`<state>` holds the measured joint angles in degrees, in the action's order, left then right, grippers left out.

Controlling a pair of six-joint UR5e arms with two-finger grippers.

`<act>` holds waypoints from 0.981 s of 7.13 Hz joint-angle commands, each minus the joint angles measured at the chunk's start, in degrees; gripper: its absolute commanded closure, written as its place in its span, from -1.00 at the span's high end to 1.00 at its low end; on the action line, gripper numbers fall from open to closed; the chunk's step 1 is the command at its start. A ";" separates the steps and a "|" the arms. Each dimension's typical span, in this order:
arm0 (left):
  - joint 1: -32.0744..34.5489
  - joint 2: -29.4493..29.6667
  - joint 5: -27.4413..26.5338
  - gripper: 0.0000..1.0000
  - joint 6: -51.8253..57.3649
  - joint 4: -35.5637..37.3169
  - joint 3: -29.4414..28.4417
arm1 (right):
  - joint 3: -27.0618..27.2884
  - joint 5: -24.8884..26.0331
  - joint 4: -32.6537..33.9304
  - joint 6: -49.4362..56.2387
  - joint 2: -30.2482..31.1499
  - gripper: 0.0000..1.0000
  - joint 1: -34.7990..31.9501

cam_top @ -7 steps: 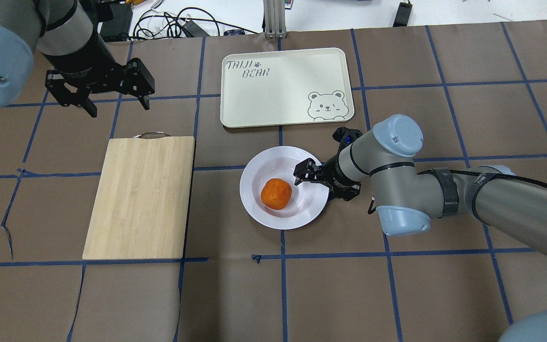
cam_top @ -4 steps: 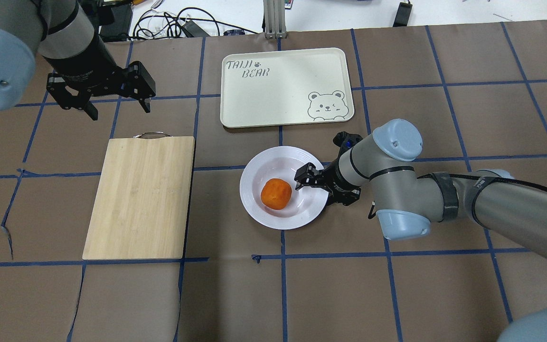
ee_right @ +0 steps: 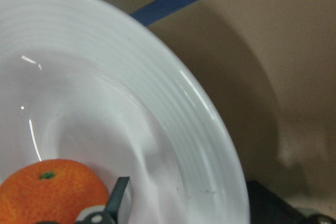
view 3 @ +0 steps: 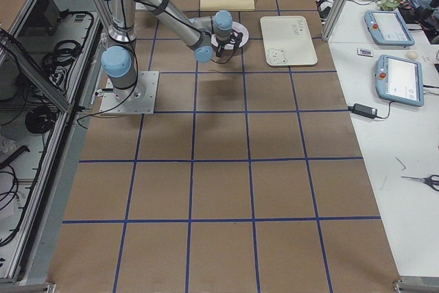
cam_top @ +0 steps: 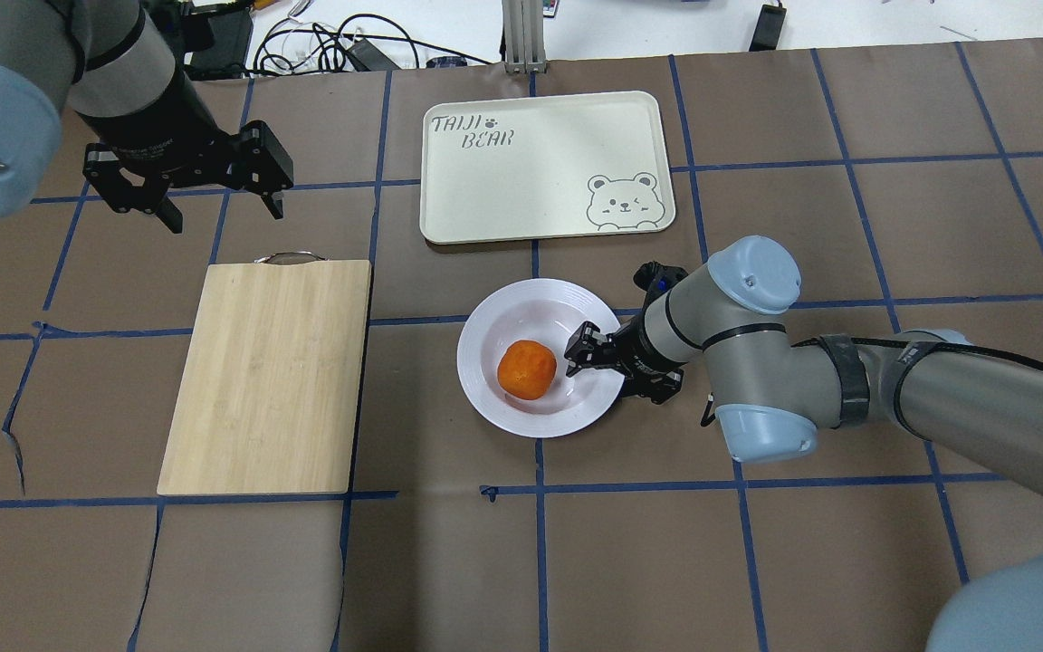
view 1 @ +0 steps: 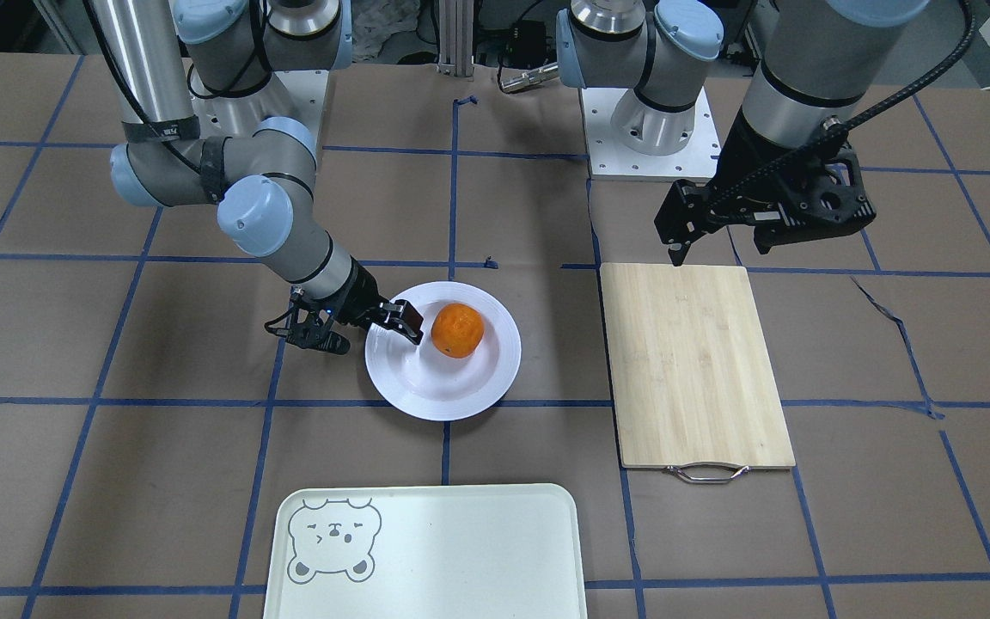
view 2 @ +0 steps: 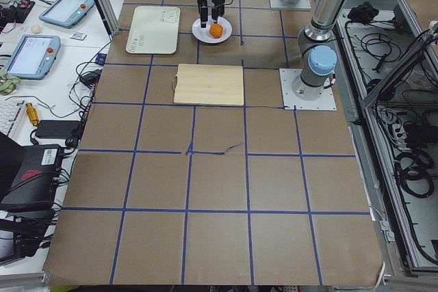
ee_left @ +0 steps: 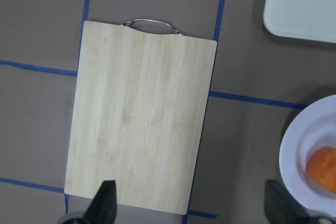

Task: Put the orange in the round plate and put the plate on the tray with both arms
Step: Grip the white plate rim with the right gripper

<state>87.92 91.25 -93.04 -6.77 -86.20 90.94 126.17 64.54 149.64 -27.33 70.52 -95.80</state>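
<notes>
The orange (cam_top: 527, 369) (view 1: 457, 330) lies in the sunken centre of the round white plate (cam_top: 496, 317) (view 1: 426, 404), which rests on the table just short of the tray (cam_top: 540, 163) (view 1: 426, 550). My right gripper (cam_top: 607, 367) (view 1: 362, 331) is open and tilted low at the plate's right rim. One finger is over the inside near the orange and the other is outside the rim. The right wrist view shows the plate's rim (ee_right: 173, 108) running between its fingers and the orange (ee_right: 52, 187) close by. My left gripper (cam_top: 225, 215) (view 1: 718, 249) hangs open and empty above the table, far from the plate.
A light wooden cutting board (cam_top: 268, 376) (ee_left: 142, 114) with a metal handle lies left of the plate, under and in front of my left gripper. Cables and devices lie beyond the table's far edge.
My right gripper has slid a little nearer along the plate's rim, its inner finger now closer to the orange. The left gripper has shifted only slightly. Plate and orange have not moved.
</notes>
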 commanded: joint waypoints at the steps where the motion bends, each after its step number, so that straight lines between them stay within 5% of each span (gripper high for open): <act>1: -0.20 -0.11 -0.12 1.00 0.00 -0.02 0.02 | -0.22 -0.03 -0.22 -0.09 0.23 -0.79 0.00; 2: -0.21 -0.11 -0.12 1.00 0.00 -0.02 -0.06 | -0.22 -0.03 -0.22 -0.26 0.41 -1.00 0.00; 7: -0.38 -0.20 -0.12 1.00 0.00 -0.11 0.02 | -1.01 -3.08 -0.58 -6.22 3.49 -1.00 0.53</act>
<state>87.63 91.07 -93.16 -6.77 -86.31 90.96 125.44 63.65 149.11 -30.54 73.29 -95.38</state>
